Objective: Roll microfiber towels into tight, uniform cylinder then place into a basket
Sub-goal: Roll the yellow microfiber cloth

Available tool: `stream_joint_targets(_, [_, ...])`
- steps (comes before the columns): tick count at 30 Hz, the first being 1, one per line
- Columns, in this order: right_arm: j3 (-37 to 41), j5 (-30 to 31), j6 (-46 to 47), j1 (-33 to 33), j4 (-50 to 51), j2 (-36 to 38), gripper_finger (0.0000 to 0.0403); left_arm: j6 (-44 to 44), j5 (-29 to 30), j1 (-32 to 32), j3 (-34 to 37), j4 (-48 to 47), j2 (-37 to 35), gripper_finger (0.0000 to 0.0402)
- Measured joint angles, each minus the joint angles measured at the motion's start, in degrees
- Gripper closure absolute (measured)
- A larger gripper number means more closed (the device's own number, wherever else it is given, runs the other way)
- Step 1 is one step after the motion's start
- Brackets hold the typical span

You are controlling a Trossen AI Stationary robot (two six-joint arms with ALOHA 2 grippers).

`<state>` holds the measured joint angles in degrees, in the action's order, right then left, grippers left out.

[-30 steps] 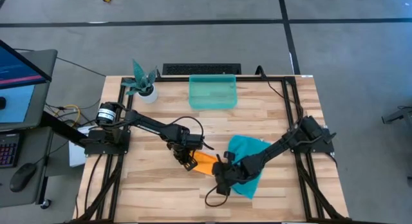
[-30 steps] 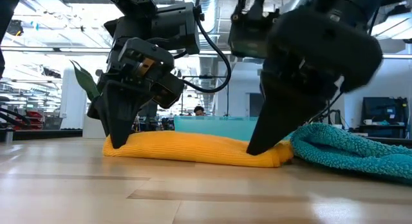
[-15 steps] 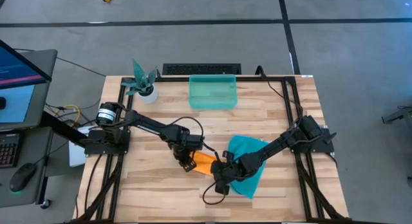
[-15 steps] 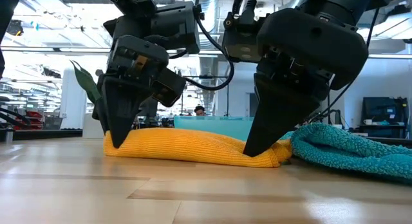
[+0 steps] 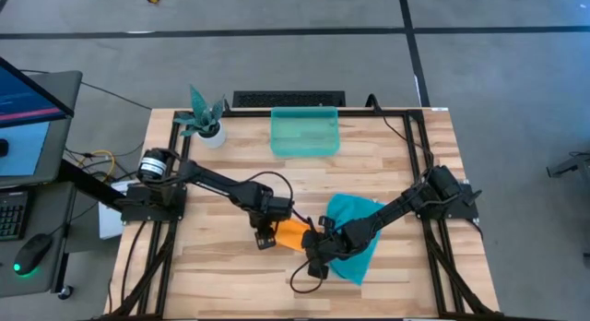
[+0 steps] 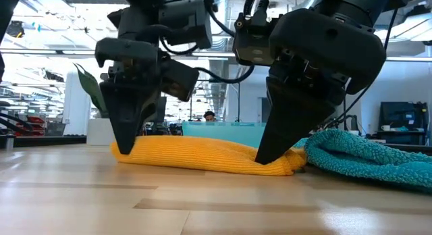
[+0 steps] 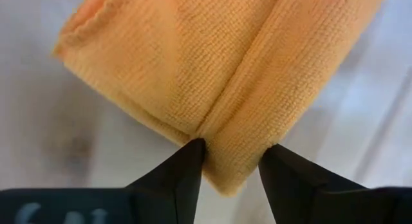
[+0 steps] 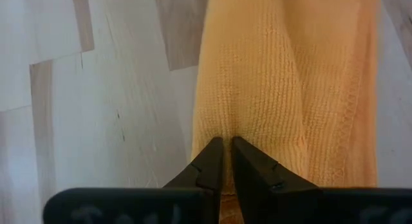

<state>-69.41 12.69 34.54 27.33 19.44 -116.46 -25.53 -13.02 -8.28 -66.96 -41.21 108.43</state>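
Wooden table (image 5: 230, 275), both claws down on orange towel (image 6: 202, 156)

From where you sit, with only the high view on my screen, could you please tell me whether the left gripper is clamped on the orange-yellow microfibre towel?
Observer: No. Its wrist view shows the left gripper open, fingers apart astride one end of the orange-yellow microfibre towel.
Operator: Thank you. And the right gripper?
Observer: The right gripper is shut, pinching a ridge of that towel.
Operator: Is the towel lifted off the surface?
Observer: No. The low view shows it lying on the wooden table as a low, flattened roll.
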Motion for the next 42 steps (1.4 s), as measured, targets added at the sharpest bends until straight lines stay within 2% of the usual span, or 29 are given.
stream_joint_targets(9, [0.0,-0.1,0.0,0.0,-0.2,0.0,0.0344,1.4,18.2,-6.7,-8.3,-16.1,0.2,0.0264])
stream_joint_targets(14, [0.0,-0.1,0.0,0.0,-0.3,0.0,0.0344,-0.6,22.1,-12.4,-10.8,-19.8,0.1,0.0264])
stream_joint_targets(19, [0.0,-0.2,0.0,0.0,-0.4,0.0,0.0344,-0.5,30.4,-18.9,-11.9,-17.9,0.0,0.0264])
stream_joint_targets(23, [0.0,-0.2,0.0,0.0,-0.5,0.0,0.0344,2.8,40.9,-23.2,-10.1,-10.5,0.0,0.0264])
stream_joint_targets(25, [0.1,-0.2,0.0,0.0,-0.6,0.0,0.0344,4.6,44.3,-24.5,-8.6,-6.7,0.0,0.0264])
stream_joint_targets(29, [0.1,-0.2,0.0,0.0,-0.7,0.0,0.0344,5.3,47.3,-25.6,-5.8,-1.9,-0.1,0.0264])
stream_joint_targets(34, [0.1,-0.2,0.0,0.0,-0.8,0.0,0.0344,6.4,47.6,-25.8,-3.3,-0.3,0.3,0.0264])
stream_joint_targets(42, [0.1,-0.4,0.0,0.0,-1.8,-0.1,0.0344,8.9,48.3,-24.8,2.6,7.7,0.4,0.0264])
